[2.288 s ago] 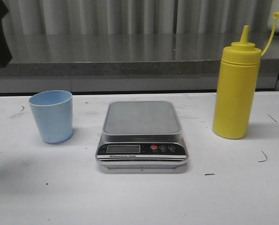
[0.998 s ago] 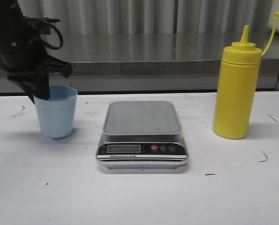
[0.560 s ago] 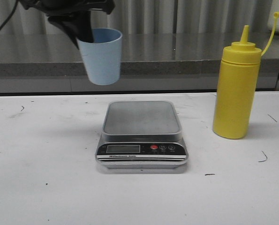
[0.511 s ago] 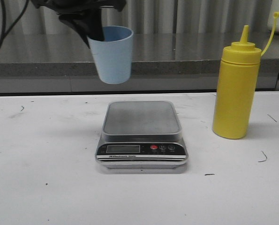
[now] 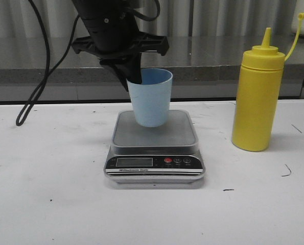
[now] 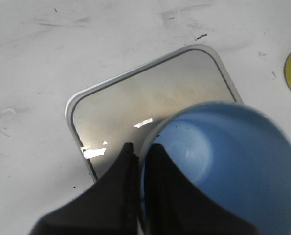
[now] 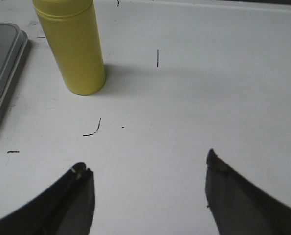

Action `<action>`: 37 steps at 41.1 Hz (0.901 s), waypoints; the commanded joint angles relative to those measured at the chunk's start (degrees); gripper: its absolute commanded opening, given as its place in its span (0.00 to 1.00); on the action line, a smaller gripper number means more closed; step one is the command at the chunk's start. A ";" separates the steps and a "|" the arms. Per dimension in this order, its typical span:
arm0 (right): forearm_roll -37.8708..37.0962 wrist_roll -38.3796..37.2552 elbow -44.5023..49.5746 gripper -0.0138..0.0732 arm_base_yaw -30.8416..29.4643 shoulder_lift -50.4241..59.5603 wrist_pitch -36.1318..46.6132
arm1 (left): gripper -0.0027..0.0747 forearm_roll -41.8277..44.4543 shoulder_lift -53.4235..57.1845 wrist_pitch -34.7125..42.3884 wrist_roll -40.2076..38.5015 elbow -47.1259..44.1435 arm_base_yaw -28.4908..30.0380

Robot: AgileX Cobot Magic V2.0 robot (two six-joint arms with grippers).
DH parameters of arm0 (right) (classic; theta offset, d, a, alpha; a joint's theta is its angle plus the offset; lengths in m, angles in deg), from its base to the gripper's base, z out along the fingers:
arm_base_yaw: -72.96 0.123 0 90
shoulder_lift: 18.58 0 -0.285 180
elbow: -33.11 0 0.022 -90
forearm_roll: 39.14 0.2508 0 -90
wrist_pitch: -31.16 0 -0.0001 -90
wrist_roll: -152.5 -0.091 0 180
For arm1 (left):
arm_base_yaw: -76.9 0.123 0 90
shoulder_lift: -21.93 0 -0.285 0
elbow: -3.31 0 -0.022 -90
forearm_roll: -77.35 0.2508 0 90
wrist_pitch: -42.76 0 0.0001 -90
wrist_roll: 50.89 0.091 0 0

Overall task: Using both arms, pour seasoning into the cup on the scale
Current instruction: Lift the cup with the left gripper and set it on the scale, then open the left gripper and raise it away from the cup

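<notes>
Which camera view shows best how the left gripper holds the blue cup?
The left wrist view: the left gripper pinches the cup wall at the rim, one finger inside, one outside. The front view shows the cup whole over the scale, but the grip is darker. The right wrist view does not show it.

White table (image 5: 49, 204): flat, matte, marked with small dark scuffs and short pen-like strokes; a curved mark (image 7: 92, 128) and a straight line (image 7: 158, 58) show in the right wrist view. Grey stone-look counter (image 5: 208, 56) behind, running across the full width, speckled front edge, glossy top. Pale corrugated wall panel (image 5: 218, 18) above, vertical ribs. Black cable (image 5: 39, 76) hanging in a loop at left.
</notes>
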 commanded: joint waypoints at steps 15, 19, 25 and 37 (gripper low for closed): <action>-0.92 0.60 -1.94 0.74 0.16 -0.54 3.48 | 0.56 -0.80 2.81 1.87 -0.21 2.35 -0.54; -0.92 0.60 -1.94 0.74 0.16 -0.54 3.48 | 0.56 -0.67 3.33 1.04 -0.21 3.36 -0.54; -0.92 0.60 -1.94 0.74 0.16 -0.54 3.48 | 0.54 1.24 7.60 0.45 -0.21 3.72 -0.54; -0.92 0.60 -1.94 0.74 0.16 -0.54 3.48 | 0.53 3.89 25.70 5.10 -0.21 -9.89 -0.54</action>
